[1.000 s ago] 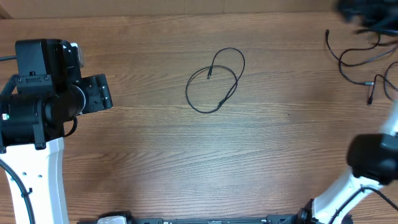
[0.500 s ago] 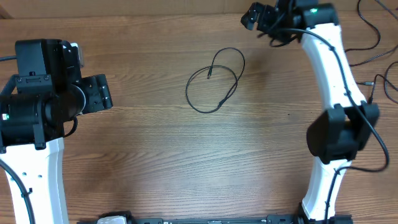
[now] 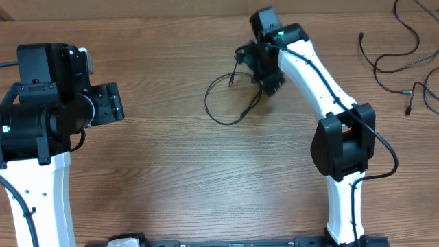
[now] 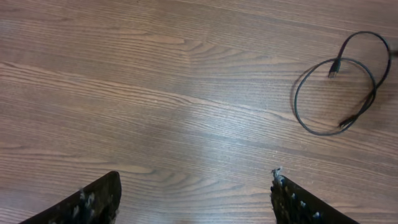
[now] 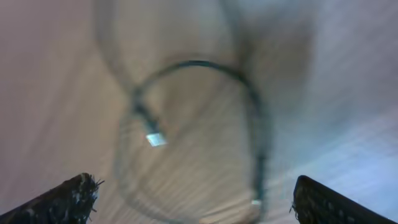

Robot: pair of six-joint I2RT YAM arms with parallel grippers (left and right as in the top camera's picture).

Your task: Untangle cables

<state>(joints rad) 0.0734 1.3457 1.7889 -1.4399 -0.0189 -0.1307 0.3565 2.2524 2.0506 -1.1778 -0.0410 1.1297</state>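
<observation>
One thin black cable (image 3: 208,108) loop lies partly hidden under the right gripper (image 5: 196,199); this and the left gripper (image 4: 196,200) gape empty.

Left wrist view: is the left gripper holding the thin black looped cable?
No: the left gripper stands open over the wooden table, and the thin black looped cable lies well clear of it.

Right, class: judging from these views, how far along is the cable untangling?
Done: nothing obvious; the looped cable lies crossed over itself. In hand: the right gripper, open, hangs over that loop, gripping nothing. The left gripper is open, off to the side. Left: grasping and straightening this loop, then the loose cables at the overhead view's upper right.
</observation>
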